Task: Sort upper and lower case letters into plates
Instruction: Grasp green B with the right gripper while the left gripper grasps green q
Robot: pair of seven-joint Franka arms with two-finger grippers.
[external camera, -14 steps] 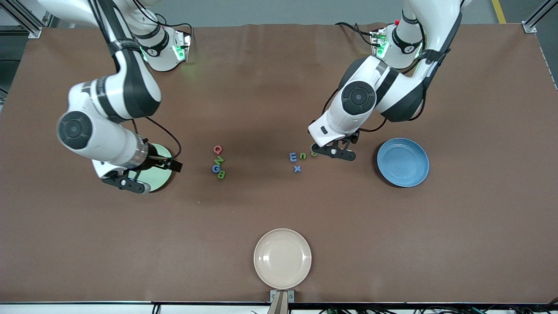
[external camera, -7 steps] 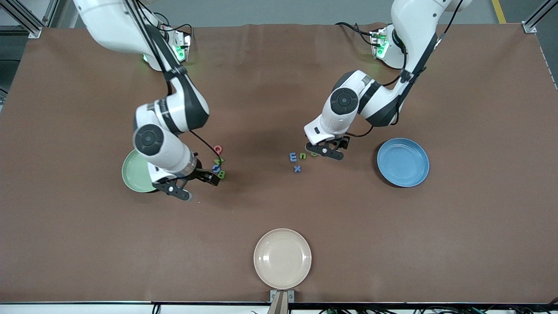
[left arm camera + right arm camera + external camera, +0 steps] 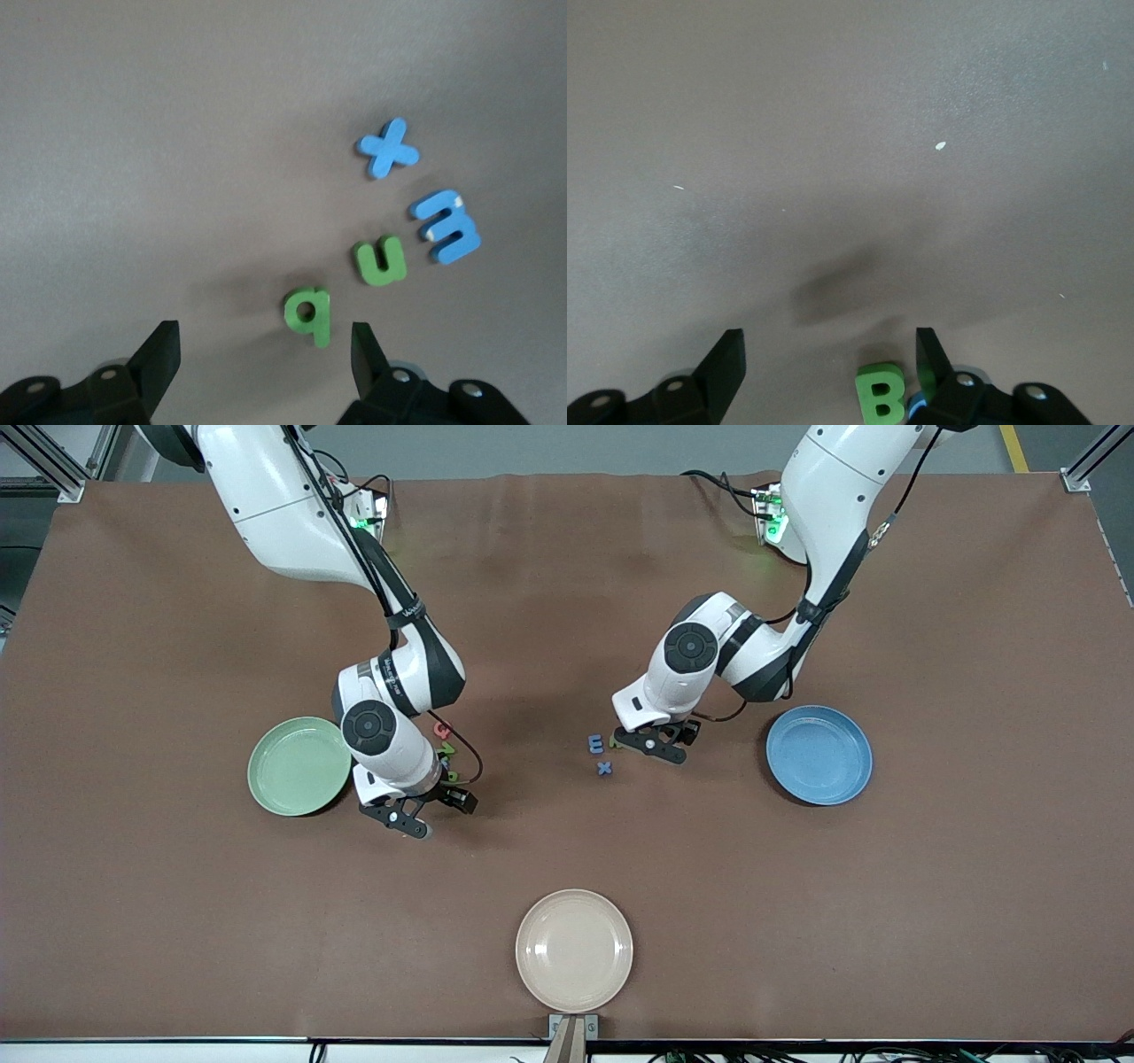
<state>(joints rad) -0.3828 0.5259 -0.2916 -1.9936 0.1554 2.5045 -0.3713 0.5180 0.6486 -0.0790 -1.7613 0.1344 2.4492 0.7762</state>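
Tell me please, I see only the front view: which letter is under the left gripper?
Observer: A green lowercase q lies between the jaws of the open left gripper, untouched.
Operator: And under the right gripper?
Observer: A green capital B lies between the jaws of the open right gripper, close to one jaw.
Operator: What lies next to the q?
Observer: A green u, between the q and the blue m.

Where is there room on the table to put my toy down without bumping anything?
The widest bare patches lie on either side of the cream plate, along the table edge nearest the camera. It is crowded in the middle: letter clusters sit under the left gripper and right gripper, between the green plate and blue plate.
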